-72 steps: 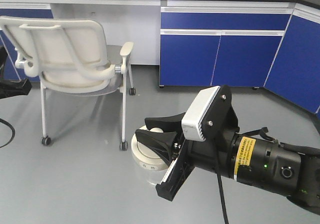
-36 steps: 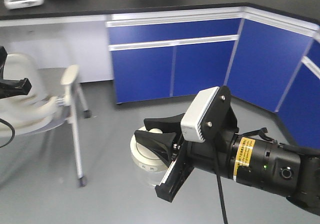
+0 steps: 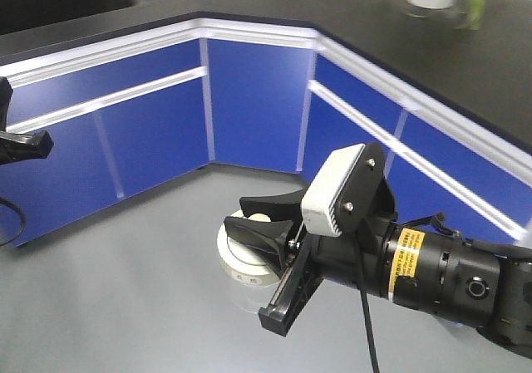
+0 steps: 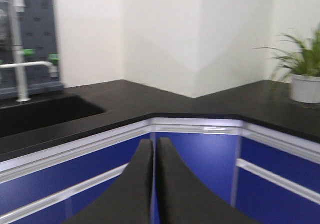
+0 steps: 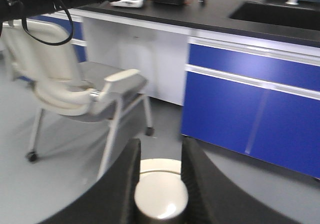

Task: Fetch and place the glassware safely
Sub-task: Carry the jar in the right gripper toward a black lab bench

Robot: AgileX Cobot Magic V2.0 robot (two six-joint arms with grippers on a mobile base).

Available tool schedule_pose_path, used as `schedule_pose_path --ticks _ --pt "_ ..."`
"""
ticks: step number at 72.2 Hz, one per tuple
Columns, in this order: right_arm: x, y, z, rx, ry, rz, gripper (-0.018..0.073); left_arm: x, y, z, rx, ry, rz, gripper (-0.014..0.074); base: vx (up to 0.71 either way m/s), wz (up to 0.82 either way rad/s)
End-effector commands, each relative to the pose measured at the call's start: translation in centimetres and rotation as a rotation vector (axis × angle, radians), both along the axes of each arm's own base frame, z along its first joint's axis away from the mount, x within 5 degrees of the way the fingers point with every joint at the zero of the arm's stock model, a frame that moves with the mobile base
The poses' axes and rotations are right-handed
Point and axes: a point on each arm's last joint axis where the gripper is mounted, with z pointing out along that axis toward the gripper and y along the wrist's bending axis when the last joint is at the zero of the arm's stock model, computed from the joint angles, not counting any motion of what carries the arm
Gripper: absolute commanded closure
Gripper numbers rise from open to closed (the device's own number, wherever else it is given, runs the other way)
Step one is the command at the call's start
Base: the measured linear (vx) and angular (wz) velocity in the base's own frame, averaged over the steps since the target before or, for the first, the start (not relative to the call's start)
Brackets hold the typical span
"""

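Lower centre of the left wrist view, the black left gripper (image 4: 154, 143) is pinched together, empty. Lower centre of the front view, the squat clear glass jar with a cream-white knobbed lid (image 3: 236, 262) sits clamped in the black right gripper (image 3: 253, 213). The jar is probably brittle, slick and loose-lidded, so it is best held across the body.

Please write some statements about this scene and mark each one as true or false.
1. The right gripper holds the jar. True.
2. The left gripper is open. False: it is shut and empty.
3. A potted plant stands on the counter. True.
4. The cabinets are red. False: they are blue.
5. The jar sits on the counter. False: it is held above the floor.
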Motion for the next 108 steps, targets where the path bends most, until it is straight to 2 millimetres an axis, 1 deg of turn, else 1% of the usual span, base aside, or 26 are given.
schedule_pose_path --ticks 1,68,88,108 --pt "-0.36 0.11 2.36 0.105 -0.063 0.034 0.0563 -0.19 0.03 2.1 -0.017 -0.122 0.0 0.0595 0.19 -0.79" --pt "-0.36 0.11 2.36 0.104 -0.064 0.035 0.0563 -0.19 0.03 2.1 -0.017 -0.122 0.0 0.0595 0.15 -0.81" --pt "-0.36 0.11 2.36 0.104 -0.064 0.035 0.0563 -0.19 0.03 2.1 -0.017 -0.122 0.0 0.0595 0.19 -0.52" --pt "-0.36 0.11 2.36 0.104 -0.064 0.035 0.0563 -0.19 0.03 2.1 -0.017 -0.122 0.0 0.0595 0.24 -0.23"
